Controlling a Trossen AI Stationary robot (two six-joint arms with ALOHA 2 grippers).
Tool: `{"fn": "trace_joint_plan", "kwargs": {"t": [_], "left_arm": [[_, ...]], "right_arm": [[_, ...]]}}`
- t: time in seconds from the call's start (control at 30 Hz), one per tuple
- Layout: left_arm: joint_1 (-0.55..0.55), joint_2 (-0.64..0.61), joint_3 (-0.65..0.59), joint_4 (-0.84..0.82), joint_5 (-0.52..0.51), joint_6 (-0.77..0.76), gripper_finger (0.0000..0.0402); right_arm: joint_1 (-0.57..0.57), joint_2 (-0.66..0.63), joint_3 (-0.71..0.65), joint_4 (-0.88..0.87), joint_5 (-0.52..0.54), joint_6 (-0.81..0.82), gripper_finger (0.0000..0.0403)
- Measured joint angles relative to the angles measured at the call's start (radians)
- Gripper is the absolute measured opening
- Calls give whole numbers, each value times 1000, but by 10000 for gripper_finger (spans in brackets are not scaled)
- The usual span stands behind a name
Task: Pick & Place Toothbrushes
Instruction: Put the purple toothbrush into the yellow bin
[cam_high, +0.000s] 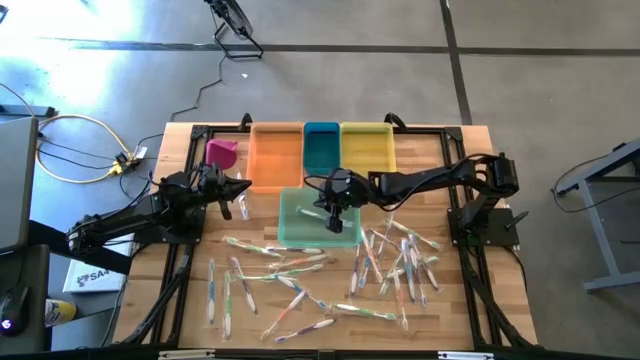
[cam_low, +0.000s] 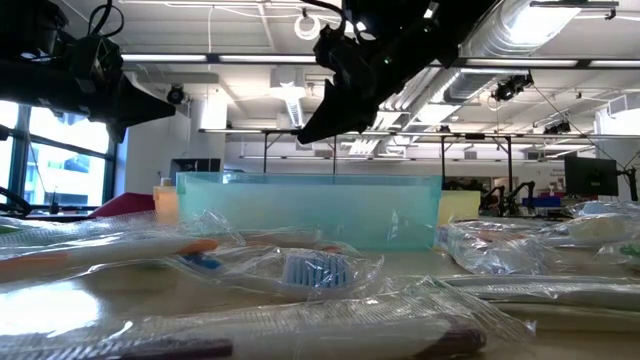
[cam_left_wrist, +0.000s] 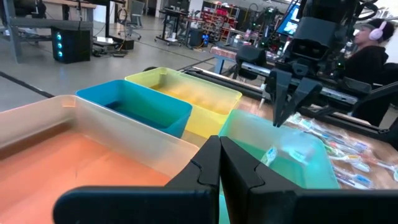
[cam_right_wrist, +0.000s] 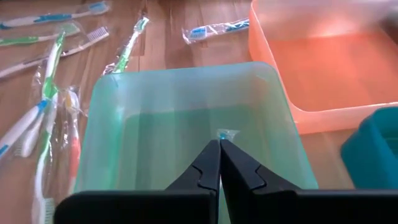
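- Counter (cam_high: 450, 150): pale wooden slatted top with a black frame, carrying all the bins and brushes.
- Two dark six-joint arms reach in from either side. The left arm lies at the counter's left edge; the right arm stretches from the right edge toward the middle.
- Orange translucent rectangular plastic bin (cam_high: 275, 156), at the far side, the largest of the row.
- Yellow translucent rectangular plastic bin (cam_high: 367, 146), at the right end of that row.
- Teal-blue rectangular plastic bin (cam_high: 320, 146), narrow, standing between the orange and the yellow one.
- Pale green translucent rectangular plastic bin (cam_high: 300, 215), just in front of the row, nearer the brushes.
- Small magenta plastic container (cam_high: 221, 152), left of the orange bin.
- Toothbrushes (cam_high: 300, 262): many thin, pale, clear-wrapped plastic ones with blue, green, pink and orange accents, scattered over the counter's near half, thickest at the right (cam_high: 400, 260). In the left wrist view one wrapped brush lies inside the green bin (cam_left_wrist: 292, 151).
- Right pincer (cam_high: 333, 222): fingers together, hanging over the green bin, with a tiny blue-green speck at the tips in the right wrist view; cannot tell whether it is gripped.
- Left pincer (cam_high: 243, 189): fingers together, holding nothing, beside the orange bin's left edge.
- Writing: a white sheet (cam_high: 85, 277) on the floor at the left bears dark letters, too small to read.
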Motion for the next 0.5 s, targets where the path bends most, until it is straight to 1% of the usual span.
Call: {"fn": "trace_joint_plan", "kwargs": {"t": [0.1,0.27,0.5], "left_arm": [[0,0,0,0,0,0,0],[0,0,0,0,0,0,0],[0,0,0,0,0,0,0]], "right_arm": [[0,0,0,-4,-4,-8,3],[0,-2,0,-72,-29,-8,3],[0,-14,0,-118,-27,-5,3]]}}
